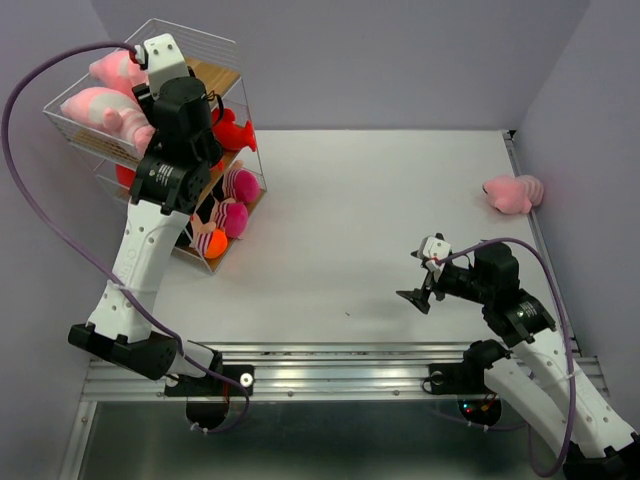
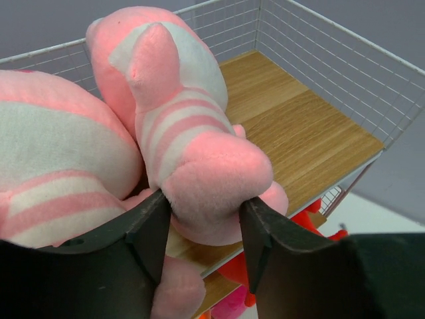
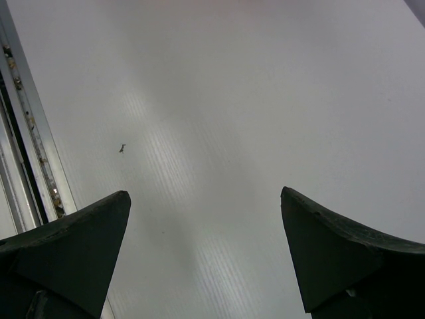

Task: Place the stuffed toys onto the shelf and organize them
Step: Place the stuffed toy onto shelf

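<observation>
A pink-and-white striped plush animal [image 2: 192, 133] lies on the top wooden board of the white wire-mesh shelf [image 2: 305, 126], touching a second striped plush [image 2: 60, 159]. The left gripper [image 2: 202, 209] is letting go of its pink foot. The right gripper [image 3: 204, 194] hangs spread wide above the white table [image 3: 232, 100]

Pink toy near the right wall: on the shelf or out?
Out. The pink toy lies on the table, well apart from the shelf at far left.
</observation>
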Tool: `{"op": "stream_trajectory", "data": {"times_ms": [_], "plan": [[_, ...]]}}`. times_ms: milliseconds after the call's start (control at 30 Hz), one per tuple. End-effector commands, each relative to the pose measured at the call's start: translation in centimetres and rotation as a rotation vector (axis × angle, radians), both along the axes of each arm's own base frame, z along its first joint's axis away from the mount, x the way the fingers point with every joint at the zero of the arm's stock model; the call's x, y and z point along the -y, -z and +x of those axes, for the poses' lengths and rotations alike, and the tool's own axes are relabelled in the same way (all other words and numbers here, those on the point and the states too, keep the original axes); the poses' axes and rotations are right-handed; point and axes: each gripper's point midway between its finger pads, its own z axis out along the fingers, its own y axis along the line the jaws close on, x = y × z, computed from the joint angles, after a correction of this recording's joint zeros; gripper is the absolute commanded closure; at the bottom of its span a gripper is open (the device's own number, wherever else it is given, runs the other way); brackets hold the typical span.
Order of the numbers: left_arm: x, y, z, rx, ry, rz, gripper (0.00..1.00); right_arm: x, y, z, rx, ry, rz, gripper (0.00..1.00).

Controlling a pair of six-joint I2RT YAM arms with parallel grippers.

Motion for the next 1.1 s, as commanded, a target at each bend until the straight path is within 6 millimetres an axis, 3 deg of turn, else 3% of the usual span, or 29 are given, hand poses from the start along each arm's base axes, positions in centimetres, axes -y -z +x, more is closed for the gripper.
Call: {"op": "stream_trajectory", "data": {"times_ms": [0, 200, 567, 767, 1067], "plan": [[-1.2, -2.4, -1.2, 0.062, -0.024, -0.026, 0.41, -0.2, -0.9, 0.4, 0.041, -0.006, 0.019, 0.0], [-0.8, -3.8, -1.8, 0.099, 0.02, -0.055, 0.31, -0.2, -0.9, 0.4, 0.042, -0.008, 0.019, 0.0], [-0.5, -5.7, -2.9, 0.159, 0.068, -0.104, 0.28, -0.2, -0.7, 0.4, 0.039, -0.01, 0.017, 0.0], [-0.6, -5.6, -2.8, 0.152, 0.062, -0.095, 0.2, -0.2, -0.8, 0.4, 0.041, -0.01, 0.018, 0.0], [-0.3, -6.4, -3.0, 0.169, 0.085, -0.1, 0.19, 0.0, -0.9, 0.5, 0.044, -0.002, 0.019, 0.0]]}}
